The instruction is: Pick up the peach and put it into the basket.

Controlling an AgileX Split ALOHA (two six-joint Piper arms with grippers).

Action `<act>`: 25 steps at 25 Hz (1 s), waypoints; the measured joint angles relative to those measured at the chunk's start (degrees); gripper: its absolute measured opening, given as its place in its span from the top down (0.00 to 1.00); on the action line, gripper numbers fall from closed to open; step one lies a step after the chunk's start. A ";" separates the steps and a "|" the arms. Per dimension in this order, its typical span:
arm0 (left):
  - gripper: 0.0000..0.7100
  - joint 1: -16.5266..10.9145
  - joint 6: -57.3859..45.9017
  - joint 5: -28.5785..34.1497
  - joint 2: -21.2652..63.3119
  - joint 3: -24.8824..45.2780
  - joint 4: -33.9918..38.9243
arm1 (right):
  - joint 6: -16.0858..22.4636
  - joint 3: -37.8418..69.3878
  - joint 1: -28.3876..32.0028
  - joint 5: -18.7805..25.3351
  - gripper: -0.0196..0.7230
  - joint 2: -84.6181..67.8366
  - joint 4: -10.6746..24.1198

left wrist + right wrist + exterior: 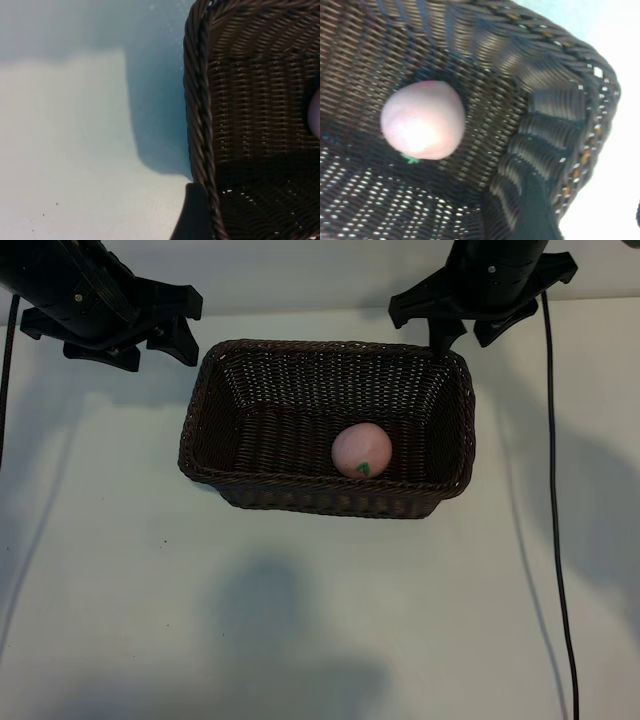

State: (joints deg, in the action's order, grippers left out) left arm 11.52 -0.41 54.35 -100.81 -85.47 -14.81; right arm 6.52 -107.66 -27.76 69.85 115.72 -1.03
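The pale pink peach (362, 450) lies loose on the floor of the dark brown wicker basket (300, 498), right of its middle, with its green leaf mark facing the front. My right gripper (470, 330) hangs over the basket's far right corner, open and holding nothing. In the right wrist view the peach (422, 120) sits apart from one dark finger (535, 210), close to the basket wall (570, 45). My left gripper (150, 335) is parked beyond the basket's far left corner, open and empty. The left wrist view shows the braided rim (197, 100).
The basket stands on a white table (300, 620). A black cable (553, 490) runs down the table's right side, and another (5, 370) lies at the left edge.
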 joint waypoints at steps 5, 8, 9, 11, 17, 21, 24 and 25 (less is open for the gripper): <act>0.19 0.00 0.00 -0.40 0.00 0.00 0.00 | -0.25 0.00 0.04 0.11 0.34 0.00 1.03; 0.19 0.00 0.00 -0.52 0.00 0.00 0.00 | -0.82 0.00 0.45 0.11 0.34 0.00 1.03; 0.19 0.00 0.00 -0.52 0.00 0.00 0.00 | -1.01 0.00 0.72 0.11 0.34 0.00 1.03; 0.19 0.00 0.00 -0.52 0.00 0.00 0.00 | -1.25 0.00 1.48 0.11 0.34 -0.13 1.03; 0.19 0.00 0.00 -0.52 0.00 0.00 0.00 | -2.01 0.00 2.61 0.23 0.36 -2.76 0.04; 0.19 0.00 0.00 -0.52 0.00 0.00 0.00 | -2.16 0.00 2.61 0.23 0.36 -3.20 -0.34; 0.19 0.00 0.00 -0.52 0.00 0.00 0.00 | -2.16 0.00 2.61 0.23 0.37 -3.20 -0.28; 0.19 0.00 0.00 -0.52 0.00 0.00 0.00 | -2.16 0.00 2.61 0.23 0.37 -3.20 -0.23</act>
State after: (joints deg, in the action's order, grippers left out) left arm 11.52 -0.41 53.83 -100.81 -85.47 -14.81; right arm 4.36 -107.66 -25.15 70.07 112.52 -1.26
